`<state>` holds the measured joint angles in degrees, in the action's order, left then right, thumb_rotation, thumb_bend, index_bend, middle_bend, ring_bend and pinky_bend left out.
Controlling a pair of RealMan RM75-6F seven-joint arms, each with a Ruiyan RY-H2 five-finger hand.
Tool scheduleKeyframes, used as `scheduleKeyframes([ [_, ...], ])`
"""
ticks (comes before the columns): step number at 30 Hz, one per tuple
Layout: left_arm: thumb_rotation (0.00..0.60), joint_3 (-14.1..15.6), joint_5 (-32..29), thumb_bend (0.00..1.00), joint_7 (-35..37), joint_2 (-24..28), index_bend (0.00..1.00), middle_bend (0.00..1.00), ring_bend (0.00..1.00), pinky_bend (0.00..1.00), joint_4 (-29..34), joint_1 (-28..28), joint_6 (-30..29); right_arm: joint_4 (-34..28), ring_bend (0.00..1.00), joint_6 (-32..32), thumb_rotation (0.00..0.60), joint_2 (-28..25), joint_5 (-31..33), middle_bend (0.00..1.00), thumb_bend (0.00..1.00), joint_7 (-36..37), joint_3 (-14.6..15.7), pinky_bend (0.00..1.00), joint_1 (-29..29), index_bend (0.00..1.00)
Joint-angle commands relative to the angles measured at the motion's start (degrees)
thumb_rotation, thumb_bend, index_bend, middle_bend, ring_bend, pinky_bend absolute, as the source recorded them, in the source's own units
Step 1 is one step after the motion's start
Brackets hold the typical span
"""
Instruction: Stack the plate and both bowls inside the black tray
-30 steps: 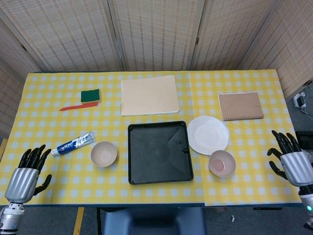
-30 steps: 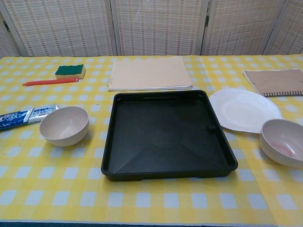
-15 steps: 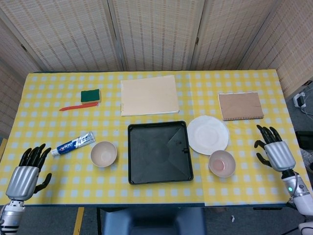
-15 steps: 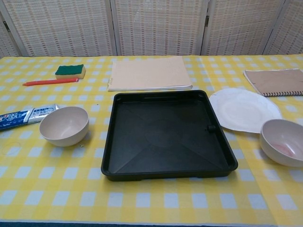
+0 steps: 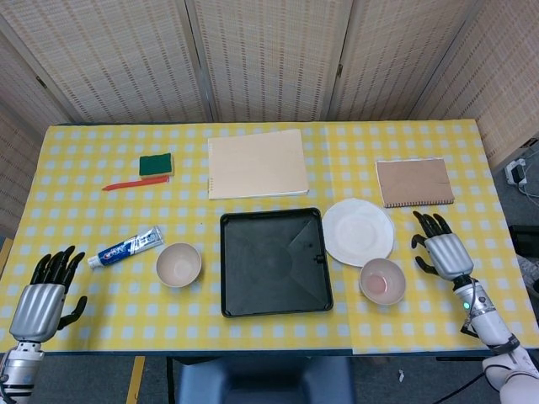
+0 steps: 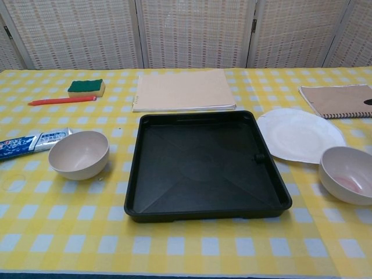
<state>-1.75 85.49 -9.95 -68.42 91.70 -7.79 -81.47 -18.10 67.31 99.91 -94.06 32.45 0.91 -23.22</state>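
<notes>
Head view: black tray (image 5: 275, 263) empty at worktop (image 5: 76, 194) centre, white plate (image 5: 358, 231) just beside its right edge, pink-tinted bowl (image 5: 382, 280) near the plate's front, beige bowl (image 5: 178, 264) left of the tray. Right robot hand (image 5: 443, 252) released, fingers spread, beside the pink-tinted bowl, not touching. Left robot hand (image 5: 44, 297) released at the front-left corner, holding nothing. Toothpaste tube (image 5: 126, 247) next to the beige bowl; sponge (image 5: 156, 163), red pen (image 5: 135, 183), notepad (image 5: 257, 163), brown notebook (image 5: 413, 182) further back.
</notes>
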Motion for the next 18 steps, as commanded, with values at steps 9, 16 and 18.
scheduleKeyframes([
  [9, 0.600, -0.65, -1.08, 0.39, 0.23, -0.45, 0.02, 0.01, 0.00, 0.00, -0.43, 0.05, -0.42, 2.70, 0.02, -1.11, 0.600, 3.18, 0.44, 0.02, 0.39, 1.25, 0.64, 0.00, -1.95, 0.46],
  [16, 0.600, -0.72, -1.44, 0.37, -0.09, -0.38, 0.02, 0.01, 0.00, 0.00, -0.11, 0.18, -0.67, 3.43, 0.02, -0.89, 0.600, 4.32, 0.30, 0.00, 0.39, 1.17, 1.22, 0.00, -2.65, 0.42],
  [18, 0.600, -0.70, -1.42, 0.37, -0.06, -0.33, 0.02, 0.01, 0.00, 0.00, -0.08, 0.22, -0.75, 3.53, 0.02, -1.08, 0.600, 4.58, 0.21, 0.00, 0.39, 1.09, 1.44, 0.00, -2.88, 0.42],
])
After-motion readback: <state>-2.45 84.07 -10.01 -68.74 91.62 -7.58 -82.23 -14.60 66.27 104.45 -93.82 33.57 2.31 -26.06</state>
